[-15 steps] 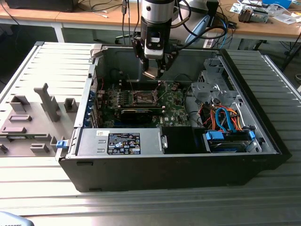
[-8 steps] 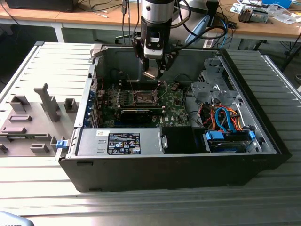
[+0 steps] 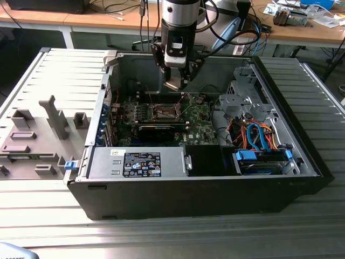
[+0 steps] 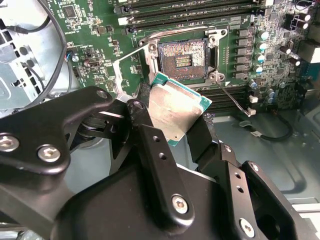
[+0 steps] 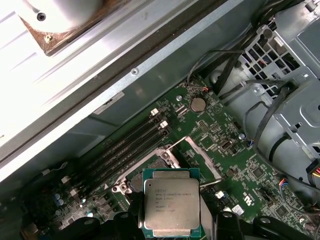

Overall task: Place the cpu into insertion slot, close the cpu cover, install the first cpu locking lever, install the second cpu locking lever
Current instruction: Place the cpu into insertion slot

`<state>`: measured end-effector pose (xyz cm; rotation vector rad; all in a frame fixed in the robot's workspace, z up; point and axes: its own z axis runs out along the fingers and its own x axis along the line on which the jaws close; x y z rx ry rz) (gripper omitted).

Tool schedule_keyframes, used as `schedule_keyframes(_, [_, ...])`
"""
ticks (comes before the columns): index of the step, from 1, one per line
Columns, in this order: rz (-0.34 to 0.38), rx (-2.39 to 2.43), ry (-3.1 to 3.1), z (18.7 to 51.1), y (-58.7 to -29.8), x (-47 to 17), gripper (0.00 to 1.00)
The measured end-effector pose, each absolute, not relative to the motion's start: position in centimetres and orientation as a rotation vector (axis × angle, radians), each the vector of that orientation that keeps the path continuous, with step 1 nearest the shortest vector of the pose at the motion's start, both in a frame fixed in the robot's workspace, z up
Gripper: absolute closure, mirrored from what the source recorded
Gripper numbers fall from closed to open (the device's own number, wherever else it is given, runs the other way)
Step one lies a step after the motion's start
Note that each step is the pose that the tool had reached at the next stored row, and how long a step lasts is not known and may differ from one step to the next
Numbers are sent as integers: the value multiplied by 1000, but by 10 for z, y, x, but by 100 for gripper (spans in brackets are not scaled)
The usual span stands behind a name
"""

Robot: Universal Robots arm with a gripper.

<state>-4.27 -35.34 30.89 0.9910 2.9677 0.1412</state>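
My gripper [image 3: 176,82] hangs inside the open computer case, above the green circuit board [image 3: 197,121], and is shut on the cpu [image 4: 172,112]. The cpu [image 5: 171,207] is a small square chip with a pale silver face and green edge, held by its sides between two black fingers [image 4: 141,122]. It hovers tilted, just short of the insertion slot [image 4: 182,60], whose dark centre lies bare. The cpu cover [image 5: 202,157], a thin metal frame, stands swung up beside the slot. A thin wire locking lever [image 4: 234,97] sticks out loose next to the slot.
Long black memory slots [image 5: 125,145] run beside the socket. A black card [image 3: 157,129] lies nearer the case front. A metal drive cage [image 3: 245,100] with orange and blue cables [image 3: 259,137] fills the exterior view's right. Case walls surround the board.
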Motion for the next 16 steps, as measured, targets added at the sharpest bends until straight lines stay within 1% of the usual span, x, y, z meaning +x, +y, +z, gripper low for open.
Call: schedule_keyframes(16, [141,1025,2955,309,-353,-43,46])
